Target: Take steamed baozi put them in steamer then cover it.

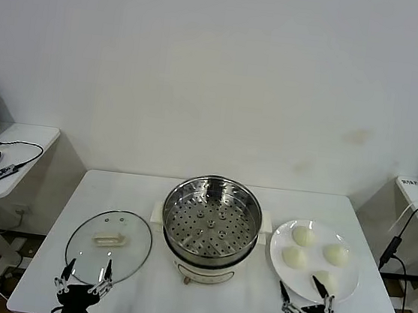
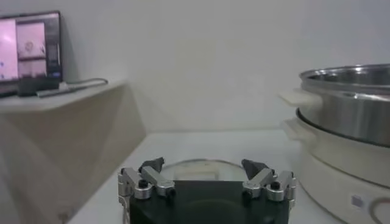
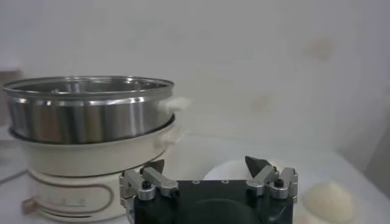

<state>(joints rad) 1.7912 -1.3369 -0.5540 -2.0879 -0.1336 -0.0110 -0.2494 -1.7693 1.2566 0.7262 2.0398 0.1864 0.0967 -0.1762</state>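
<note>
**Buns waiting beside the right claw**

Four buns are seen on the plate, right of the empty steamer. The right claw, spread open, is placed just before them; the left claw, also open, is parked by the lid.

- Polished stainless steel on the steamer, mirror-bright wall, perforated metal tray inside.
- Glossy cream-white plastic on the steamer base and side handles.
- Clear, smooth glass on the lid, with a pale plastic handle.
- Matt, smooth, dough-like skin on the steamed baozi.
- Glossy white glaze on the plate.
- Smooth matt white on the tabletop.
- Brushed silvery metal links, matt black tips and housing on the left claw and right claw.
</note>
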